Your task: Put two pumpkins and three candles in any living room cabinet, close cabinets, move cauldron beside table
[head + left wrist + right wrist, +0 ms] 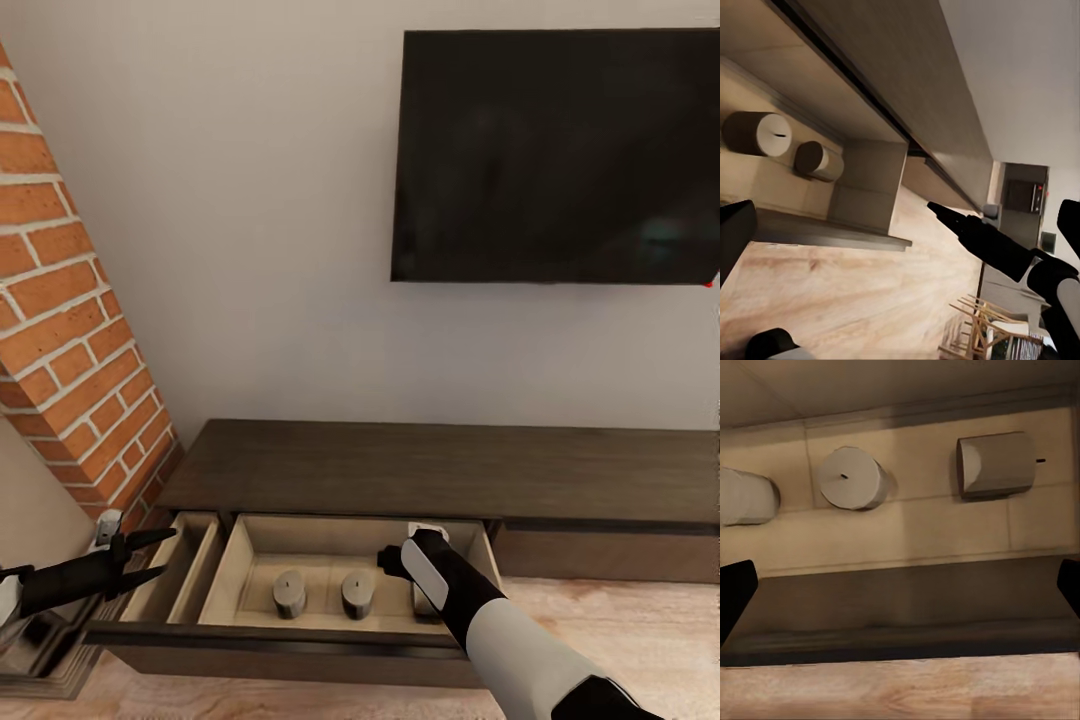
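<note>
The long low dark-brown cabinet (400, 465) has a wide drawer (345, 535) pulled open, pale inside. Three beige candles are in it in a row: the left candle (290, 593) (851, 478), the middle candle (357, 593) (997, 465), and a third candle (746, 496) mostly behind my right arm in the head view. My right gripper (395, 562) (900, 589) hovers open over the drawer's front right part, holding nothing. My left gripper (160, 557) is open and empty just left of the drawers, fingers pointing right. The pumpkins and the cauldron are out of view.
A narrower drawer (185, 565) is open at the cabinet's left end. A brick column (70, 330) and a grey moulded base (40, 650) stand close on the left. A black TV (555, 155) hangs on the wall above. Wooden floor (600, 620) lies in front.
</note>
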You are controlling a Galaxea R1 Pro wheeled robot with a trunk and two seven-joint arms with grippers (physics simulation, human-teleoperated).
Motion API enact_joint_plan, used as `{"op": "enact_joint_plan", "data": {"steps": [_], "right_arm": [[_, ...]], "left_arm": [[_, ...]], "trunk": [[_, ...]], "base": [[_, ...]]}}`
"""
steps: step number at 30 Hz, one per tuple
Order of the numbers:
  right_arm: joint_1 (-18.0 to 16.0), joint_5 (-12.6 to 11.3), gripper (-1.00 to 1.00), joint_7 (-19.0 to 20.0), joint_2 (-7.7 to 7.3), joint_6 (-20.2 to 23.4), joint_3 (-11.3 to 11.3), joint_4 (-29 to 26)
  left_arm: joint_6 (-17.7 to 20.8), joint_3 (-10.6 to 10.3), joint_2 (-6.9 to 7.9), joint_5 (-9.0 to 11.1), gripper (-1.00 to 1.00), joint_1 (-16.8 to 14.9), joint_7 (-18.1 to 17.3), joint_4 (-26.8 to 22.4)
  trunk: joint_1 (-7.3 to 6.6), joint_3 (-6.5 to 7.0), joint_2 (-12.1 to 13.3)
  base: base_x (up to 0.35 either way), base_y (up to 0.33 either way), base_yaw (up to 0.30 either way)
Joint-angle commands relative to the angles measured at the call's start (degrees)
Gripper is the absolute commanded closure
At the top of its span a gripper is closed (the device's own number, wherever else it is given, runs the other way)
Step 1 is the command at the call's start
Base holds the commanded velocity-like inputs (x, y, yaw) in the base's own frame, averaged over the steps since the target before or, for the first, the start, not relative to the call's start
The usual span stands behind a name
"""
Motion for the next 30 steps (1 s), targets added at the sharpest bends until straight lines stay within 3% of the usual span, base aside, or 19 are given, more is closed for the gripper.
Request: {"op": "enact_joint_plan", "data": {"steps": [1, 18, 30], "right_arm": [[0.0, 0.0, -1.0, 0.0, 0.0, 0.0, 0.0, 0.0], [0.0, 0.0, -1.0, 0.4, 0.0, -0.1, 0.0, 0.0], [0.1, 0.0, -1.0, 0.4, 0.0, -0.2, 0.1, 0.0]], "left_arm": [[0.0, 0.0, 0.0, 0.0, -1.0, 0.0, 0.0, 0.0], [0.0, 0.0, -0.02, -0.2, -1.0, 0.0, 0.1, 0.0], [0.0, 0.0, -0.07, -0.2, -1.0, 0.0, 0.0, 0.0]], "trunk": [[-0.23, 0.18, 0.4], [-3.96, 3.24, 7.2], [-6.6, 5.39, 12.0]], "base": [[-0.182, 0.074, 0.0], [-0.123, 0.056, 0.0], [-0.013, 0.006, 0.0]]}}
